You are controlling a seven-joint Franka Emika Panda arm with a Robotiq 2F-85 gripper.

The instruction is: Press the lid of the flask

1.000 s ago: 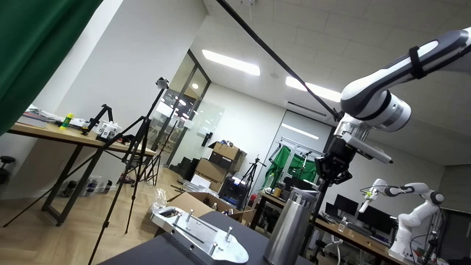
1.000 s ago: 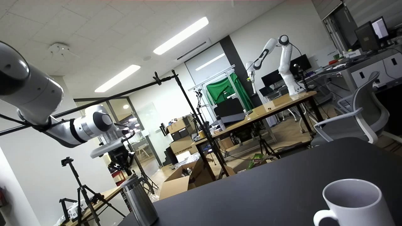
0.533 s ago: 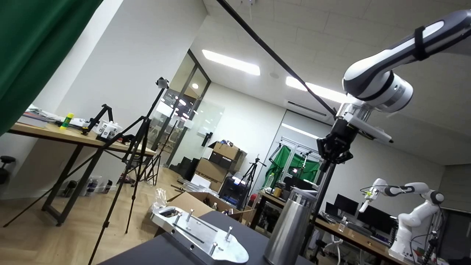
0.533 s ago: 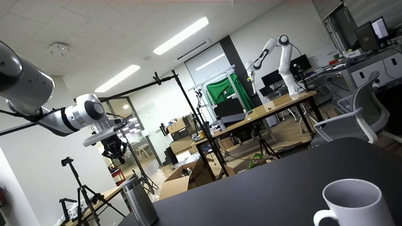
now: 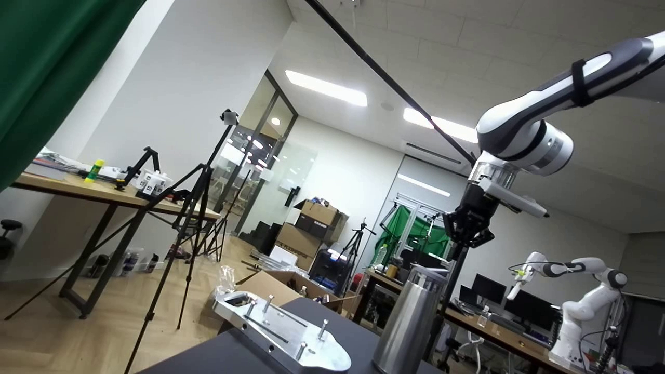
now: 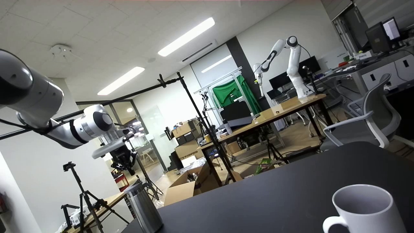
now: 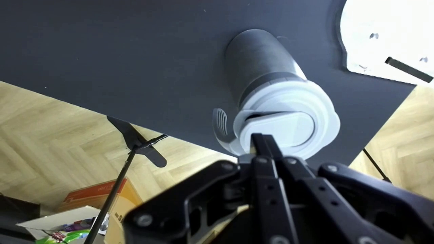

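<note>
The flask (image 5: 408,330) is a tall brushed-steel cylinder standing upright on the dark table (image 6: 245,207). It also shows in an exterior view (image 6: 146,212) and the wrist view (image 7: 259,57). Its round lid (image 7: 313,105) looks pale grey in the wrist view, with an oblong panel and a dark gap at the handle end. The lid shows as a darker top in both exterior views (image 5: 428,276) (image 6: 135,187). My gripper (image 6: 131,172) is shut and empty, pointing down just above the lid, with a small gap. In the wrist view, the closed fingertips (image 7: 266,137) overlap the panel's handle end.
A metal plate with upright bolts (image 5: 317,345) lies beside the flask, also in the wrist view (image 7: 383,17). A white mug (image 6: 372,223) stands on the table. A black pole (image 5: 453,275) rises behind the flask. The table edge runs close to the flask.
A second ago my fingertips were at or near the lid. Half a second ago they had risen well above it. Now they are lower again, close above the lid. The flask has not moved.
</note>
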